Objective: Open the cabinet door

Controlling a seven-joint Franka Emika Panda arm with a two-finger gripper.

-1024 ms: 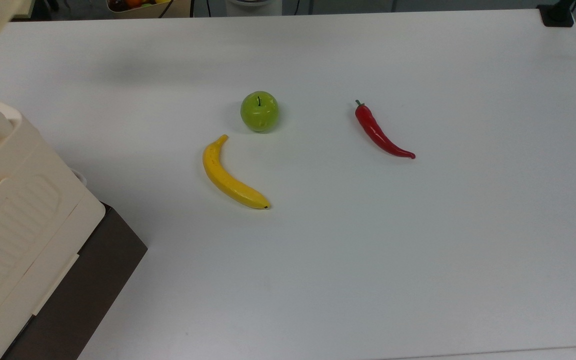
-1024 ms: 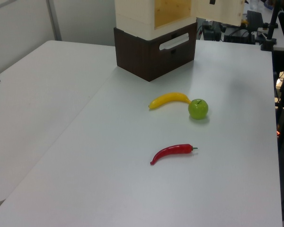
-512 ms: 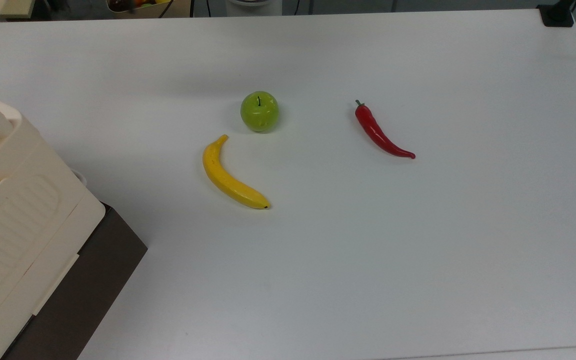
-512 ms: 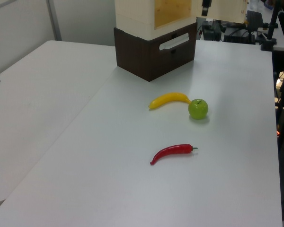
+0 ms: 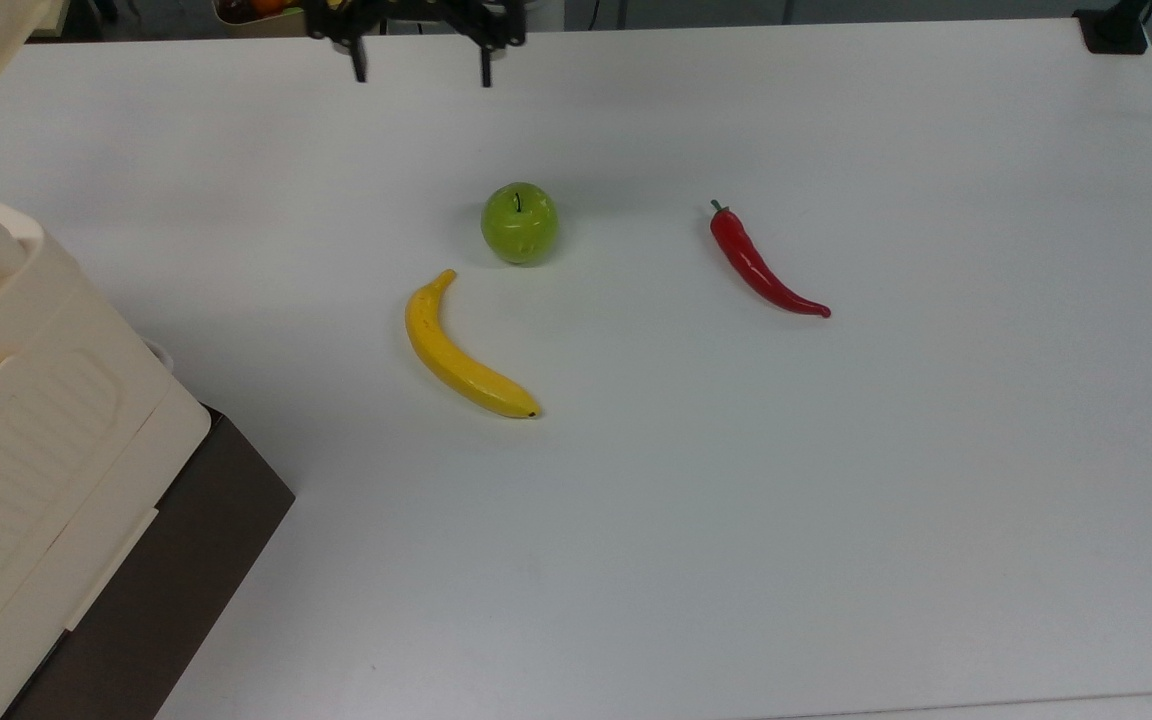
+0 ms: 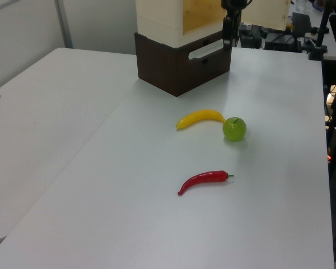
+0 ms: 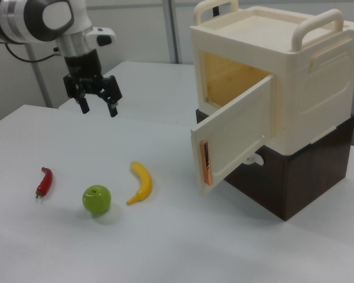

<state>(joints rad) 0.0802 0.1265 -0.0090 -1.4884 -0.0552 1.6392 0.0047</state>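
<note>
In the top view, your gripper [image 5: 421, 72] hangs at the upper edge of the frame above the counter [image 5: 836, 500], jaws spread wide and holding nothing. The cabinet [image 5: 26, 440] fills the lower left corner, its ribbed side facing the camera. The green apple [image 5: 519, 222], banana [image 5: 461, 350] and red chilli pepper [image 5: 761, 265] lie mid-frame, well apart from the cabinet.

In the left view, the gripper [image 6: 228, 31] sits at the top centre in front of the cabinet's [image 6: 157, 17] open front.

In the right view, the cabinet door [image 7: 233, 138] stands swung out at right of centre, showing the tan interior. The gripper [image 7: 98, 106] hovers at upper left, well apart from it; the opening looks done, so you appear clear of the door.
</note>
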